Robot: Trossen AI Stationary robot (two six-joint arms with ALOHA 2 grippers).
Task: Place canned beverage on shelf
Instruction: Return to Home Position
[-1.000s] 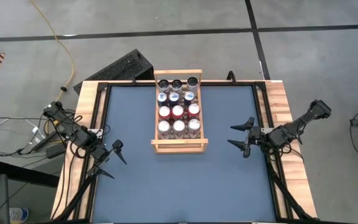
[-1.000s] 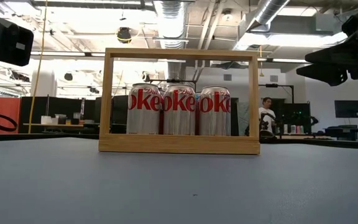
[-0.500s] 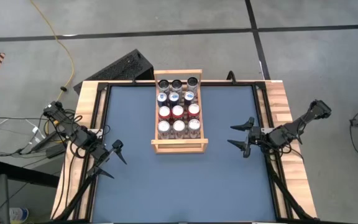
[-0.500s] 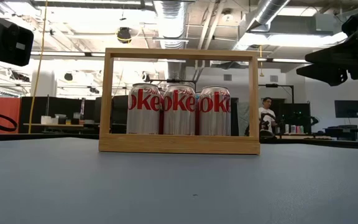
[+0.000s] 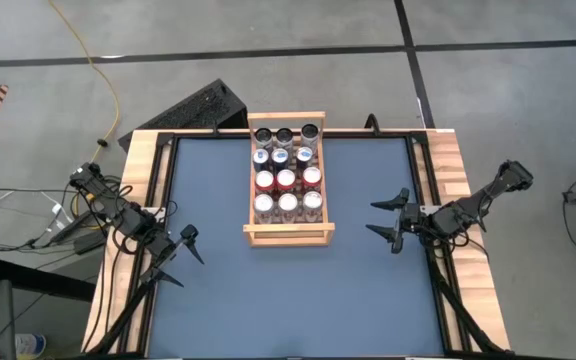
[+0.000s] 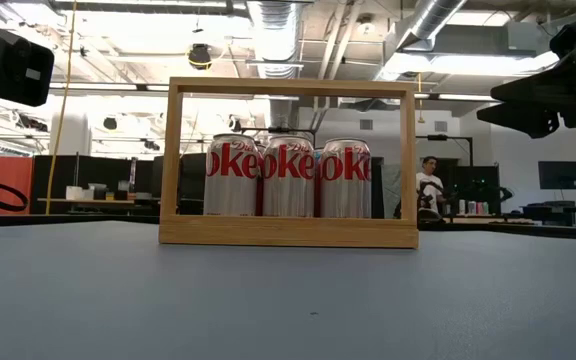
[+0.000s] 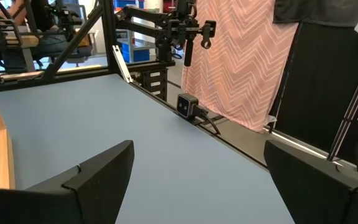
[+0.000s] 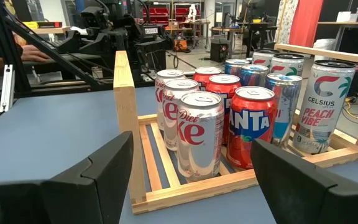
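Observation:
The light-wood shelf (image 5: 251,180) lies at the table's far middle, a raised rail at each short end (image 6: 288,233). Several cans (image 5: 286,178) stand upright on its slats in rows of three: silver Diet Coke (image 8: 199,134), red Fanta (image 8: 252,127), a tall Celsius can (image 8: 324,106). A strip of bare slats (image 5: 288,226) shows at the shelf's near end. My left gripper (image 5: 180,257) hangs open by the table's left edge, my right gripper (image 5: 389,217) open by the right edge, pointing at the shelf. Neither holds anything.
The blue table top (image 5: 288,300) lies bare in front of the shelf and to both sides. Wooden borders (image 5: 133,200) frame the table. A black slatted object (image 5: 193,108) lies beyond the far left corner. A person (image 6: 428,185) sits in the room behind.

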